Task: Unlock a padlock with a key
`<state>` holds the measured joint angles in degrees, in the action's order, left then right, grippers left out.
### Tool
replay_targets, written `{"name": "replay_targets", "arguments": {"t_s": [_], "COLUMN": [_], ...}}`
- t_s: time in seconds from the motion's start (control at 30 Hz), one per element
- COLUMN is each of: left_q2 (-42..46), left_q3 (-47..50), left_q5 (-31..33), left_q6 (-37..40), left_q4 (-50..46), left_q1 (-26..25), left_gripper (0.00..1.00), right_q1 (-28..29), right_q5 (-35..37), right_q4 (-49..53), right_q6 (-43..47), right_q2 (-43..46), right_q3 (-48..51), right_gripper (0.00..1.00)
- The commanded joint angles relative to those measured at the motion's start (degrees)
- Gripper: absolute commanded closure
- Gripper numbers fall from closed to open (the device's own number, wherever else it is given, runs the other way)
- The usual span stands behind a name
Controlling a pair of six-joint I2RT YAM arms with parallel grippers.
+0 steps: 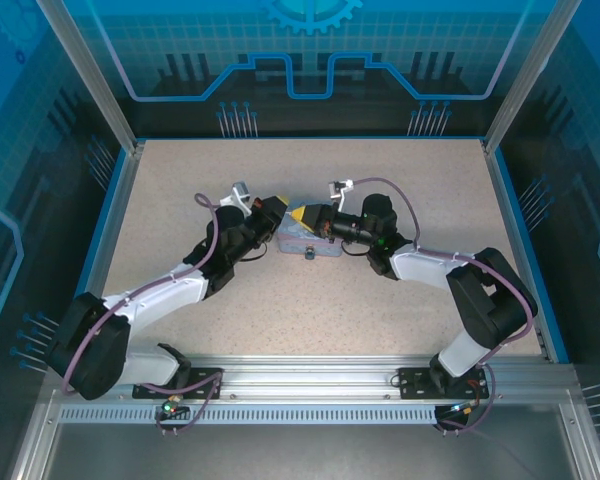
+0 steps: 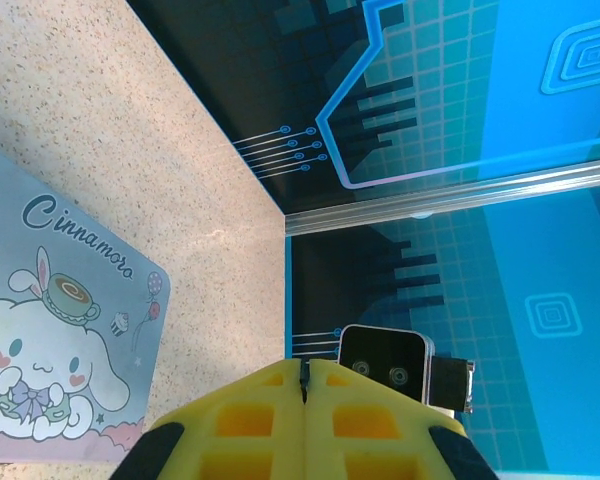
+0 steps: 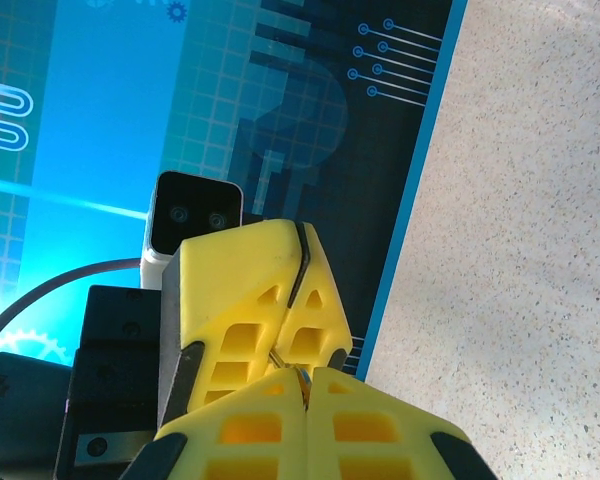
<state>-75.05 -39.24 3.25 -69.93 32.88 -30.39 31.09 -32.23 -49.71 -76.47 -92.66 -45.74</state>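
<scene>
As the left claw (image 2: 305, 375) and right claw (image 3: 305, 385) hover closed over the tin (image 1: 292, 243), the padlock (image 1: 310, 252) at its near side looks tiny, rigid, slippery: pinch its body.

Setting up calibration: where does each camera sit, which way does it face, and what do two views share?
Top external: above and behind, looking down at the table; left arm and right arm meet at the tin box.
Left wrist: looks along the shut left gripper, past the tin box, towards the enclosure wall.
Right wrist: looks over the shut right gripper at the left gripper's fingers.
Shared: top and left wrist both show the tin box.
</scene>
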Motion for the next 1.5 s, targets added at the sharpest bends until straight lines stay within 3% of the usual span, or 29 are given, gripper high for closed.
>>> {"name": "replay_targets", "arguments": {"t_s": [0.0,0.1,0.37,0.47,0.63,0.8,0.97,1.17,1.47], "left_q2": [2.32,5.14,15.09,15.18,11.92,7.31,1.82,-4.42,-9.73], "left_q3": [0.61,-0.47,-4.43,-5.74,-4.41,-1.54,1.58,5.62,4.70], "left_q5": [1.82,2.00,0.59,-2.97,-10.95,-9.45,-6.22,-3.87,-0.52], "left_q6": [2.57,5.83,20.06,25.91,32.81,40.26,43.10,42.93,45.93], "left_q4": [-0.89,-5.08,-27.25,-34.23,-36.93,-34.20,-28.21,-17.66,-14.92], "left_q1": [0.21,0.96,2.89,2.88,1.38,-5.36,-8.59,-9.42,-9.48], "left_gripper": [0.79,0.60,0.33,0.23,0.06,0.04,0.03,0.01,0.01], "right_q1": [-0.33,-0.74,-4.10,-6.45,-11.09,-14.56,-14.77,-14.91,-14.68], "right_q5": [0.64,0.77,1.05,1.58,2.95,2.70,3.87,4.24,1.87], "right_q4": [-0.07,2.62,11.63,17.96,25.78,26.53,27.20,25.86,25.46], "right_q6": [1.77,3.11,9.10,12.77,16.35,15.82,16.43,16.43,17.77], "right_q2": [0.92,2.23,7.27,9.56,11.19,8.30,4.38,-0.67,-8.83], "right_q3": [0.30,1.14,4.45,4.78,4.25,2.90,1.88,-0.01,-4.14], "right_gripper": [1.00,1.00,1.00,1.00,1.00,1.00,1.00,1.00,1.00]}}
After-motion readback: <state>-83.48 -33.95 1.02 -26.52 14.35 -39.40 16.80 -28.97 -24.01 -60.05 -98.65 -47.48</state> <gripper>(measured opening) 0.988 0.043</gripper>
